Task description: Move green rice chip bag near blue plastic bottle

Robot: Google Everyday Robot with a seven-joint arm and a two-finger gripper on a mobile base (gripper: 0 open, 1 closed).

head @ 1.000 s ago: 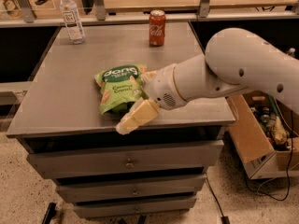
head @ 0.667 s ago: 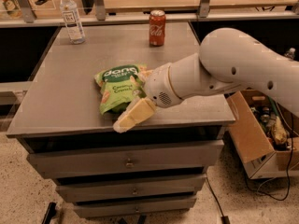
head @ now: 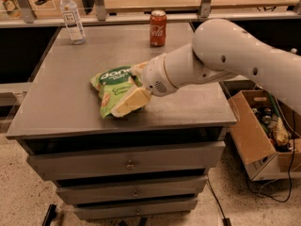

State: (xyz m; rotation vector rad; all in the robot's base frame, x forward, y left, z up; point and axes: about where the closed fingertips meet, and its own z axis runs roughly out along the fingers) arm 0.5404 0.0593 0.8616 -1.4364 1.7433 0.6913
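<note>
The green rice chip bag (head: 109,86) lies on the grey cabinet top (head: 61,112), left of centre. My gripper (head: 134,85) is at the bag's right side, open. One pale finger (head: 128,102) lies over the bag's lower right part and the other (head: 139,69) is at its upper right edge, so the bag's right side sits between them. The blue plastic bottle (head: 72,16), clear with a white cap and label, stands upright at the far left corner, well apart from the bag.
A red cola can (head: 158,28) stands at the back middle of the top. My white arm (head: 235,51) reaches in from the right. An open cardboard box (head: 263,131) with clutter sits on the floor to the right. A shelf rail runs behind the cabinet.
My gripper has moved back and left from the bag's front right edge onto its right side. The lower finger now overlaps the bag. The bottle and can have not moved.
</note>
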